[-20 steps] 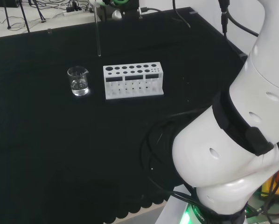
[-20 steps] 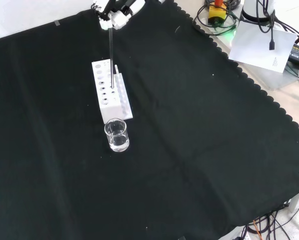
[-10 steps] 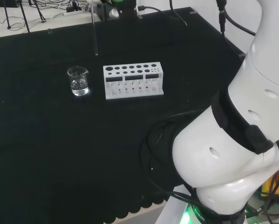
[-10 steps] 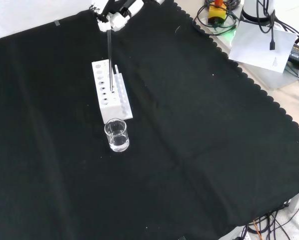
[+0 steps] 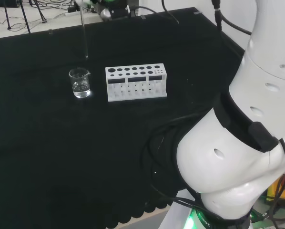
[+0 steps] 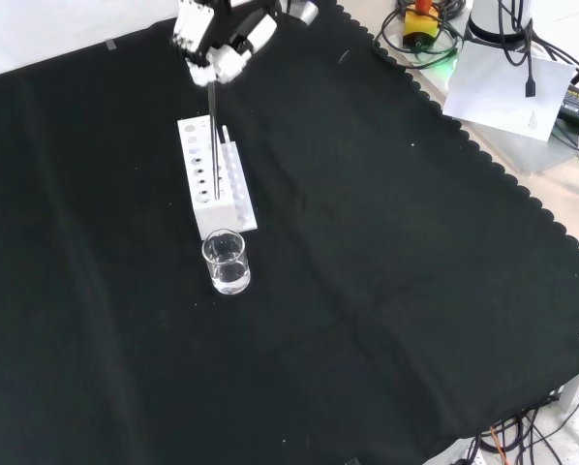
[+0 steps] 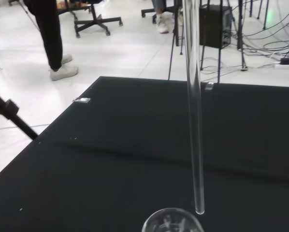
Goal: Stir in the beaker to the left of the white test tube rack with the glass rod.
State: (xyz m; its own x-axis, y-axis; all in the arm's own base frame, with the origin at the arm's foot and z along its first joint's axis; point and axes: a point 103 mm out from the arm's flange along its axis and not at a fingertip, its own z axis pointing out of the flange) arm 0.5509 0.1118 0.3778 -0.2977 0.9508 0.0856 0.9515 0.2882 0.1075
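Glass rod (image 6: 215, 145) hangs upright from my robot hand (image 6: 217, 44), fingers pinched round its top end, up at the far edge of the front view. Its lower tip hovers just above the beaker (image 5: 80, 82), not yet inside; from the wrist, the tip sits right over the rim. Beaker stands on the black-clothed desk (image 6: 386, 291), clear liquid inside, just beside the white test tube rack (image 5: 136, 82).
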